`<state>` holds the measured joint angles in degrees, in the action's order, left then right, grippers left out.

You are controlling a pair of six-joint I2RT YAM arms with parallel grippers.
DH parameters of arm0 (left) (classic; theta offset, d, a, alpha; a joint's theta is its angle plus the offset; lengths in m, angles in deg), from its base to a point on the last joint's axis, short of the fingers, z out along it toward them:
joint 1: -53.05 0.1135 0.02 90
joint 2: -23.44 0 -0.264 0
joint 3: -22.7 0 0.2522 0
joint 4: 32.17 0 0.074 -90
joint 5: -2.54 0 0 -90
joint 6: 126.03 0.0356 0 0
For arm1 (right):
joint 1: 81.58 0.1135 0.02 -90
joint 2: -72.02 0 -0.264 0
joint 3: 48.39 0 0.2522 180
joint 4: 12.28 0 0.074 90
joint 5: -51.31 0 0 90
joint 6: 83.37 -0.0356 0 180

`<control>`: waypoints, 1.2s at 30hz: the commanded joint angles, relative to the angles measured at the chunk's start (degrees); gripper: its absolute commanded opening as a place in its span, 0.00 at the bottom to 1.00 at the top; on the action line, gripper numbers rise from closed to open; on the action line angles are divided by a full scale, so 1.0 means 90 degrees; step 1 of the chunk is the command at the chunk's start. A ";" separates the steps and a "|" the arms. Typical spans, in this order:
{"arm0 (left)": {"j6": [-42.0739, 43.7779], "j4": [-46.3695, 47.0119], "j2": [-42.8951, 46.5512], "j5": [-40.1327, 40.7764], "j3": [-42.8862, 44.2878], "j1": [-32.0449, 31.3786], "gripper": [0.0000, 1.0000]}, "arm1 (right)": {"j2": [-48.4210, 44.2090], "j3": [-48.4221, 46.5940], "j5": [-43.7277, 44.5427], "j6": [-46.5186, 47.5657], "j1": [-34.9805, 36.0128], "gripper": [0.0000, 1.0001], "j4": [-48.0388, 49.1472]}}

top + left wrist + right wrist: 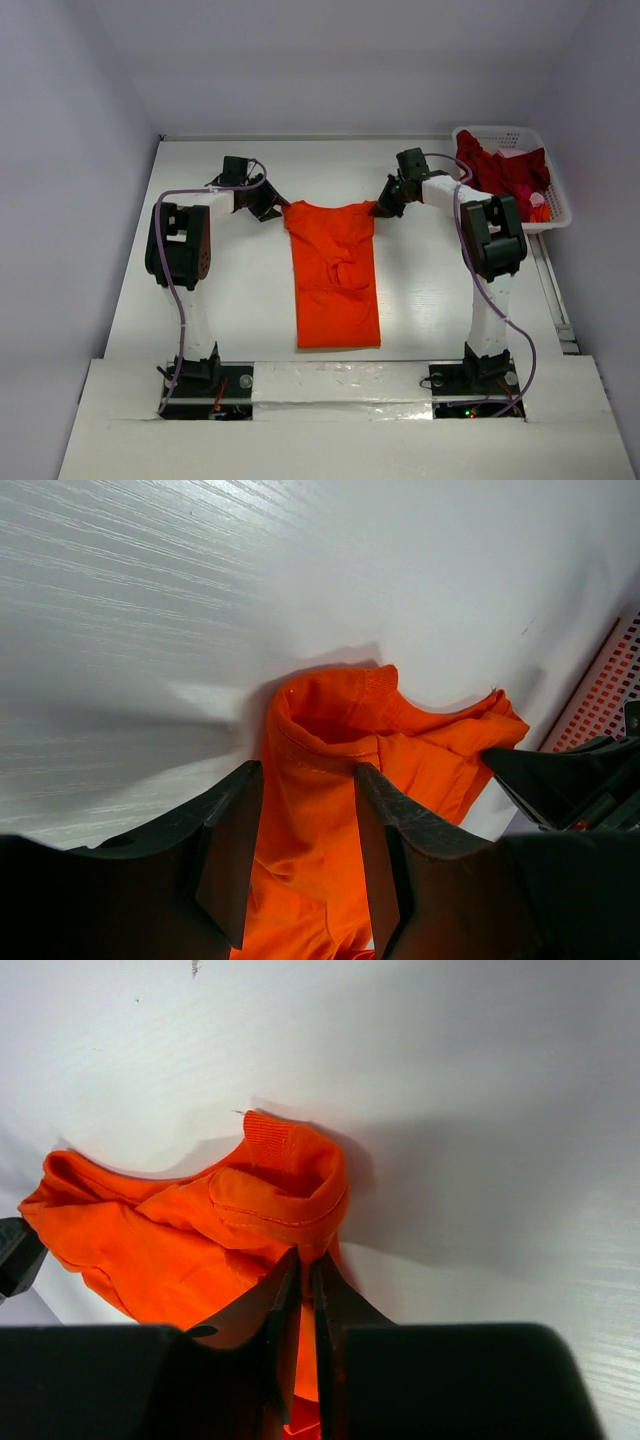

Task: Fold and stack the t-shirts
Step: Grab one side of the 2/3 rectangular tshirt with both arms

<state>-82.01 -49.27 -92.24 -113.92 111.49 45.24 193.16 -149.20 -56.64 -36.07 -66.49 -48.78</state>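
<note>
The orange t-shirt (336, 275) lies on the white table (430, 290), folded into a long narrow strip that runs from the far middle toward me. My left gripper (272, 210) is at its far left corner. In the left wrist view, the left gripper (308, 775) stands open, its fingers astride the bunched orange cloth (330, 730). My right gripper (382, 208) is at the far right corner. In the right wrist view, the right gripper (305, 1260) is shut on a fold of the shirt (180, 1230). The crimson t-shirt (500, 170) lies crumpled in the basket.
A white lattice basket (555, 215) stands at the far right corner of the table, close behind the right arm. Walls close in the table at the back and on both sides. A raised white ledge (340, 380) runs along the near edge between the arm bases.
</note>
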 commanded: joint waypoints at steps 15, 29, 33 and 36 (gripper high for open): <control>0.0030 0.0214 -0.0047 0.0088 -0.0074 -0.0020 0.31 | 0.0153 -0.0416 -0.0017 0.0047 0.0061 0.06 -0.0159; 0.0138 0.0234 -0.0350 0.0391 -0.0055 -0.0020 0.29 | 0.0212 -0.0475 -0.0173 0.0027 0.0061 0.06 -0.0120; 0.0099 0.0234 -0.0486 0.0420 -0.0006 -0.0020 0.16 | 0.0212 -0.0475 -0.0173 0.0047 0.0061 0.06 -0.0129; 0.0089 0.0156 -0.0613 0.0420 0.0082 -0.0020 0.07 | 0.0212 -0.0475 -0.0183 0.0047 0.0061 0.06 -0.0139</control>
<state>-82.31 -46.34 -95.43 -112.52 111.27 45.22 195.06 -151.06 -57.34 -36.05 -66.49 -50.05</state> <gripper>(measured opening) 0.092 0.072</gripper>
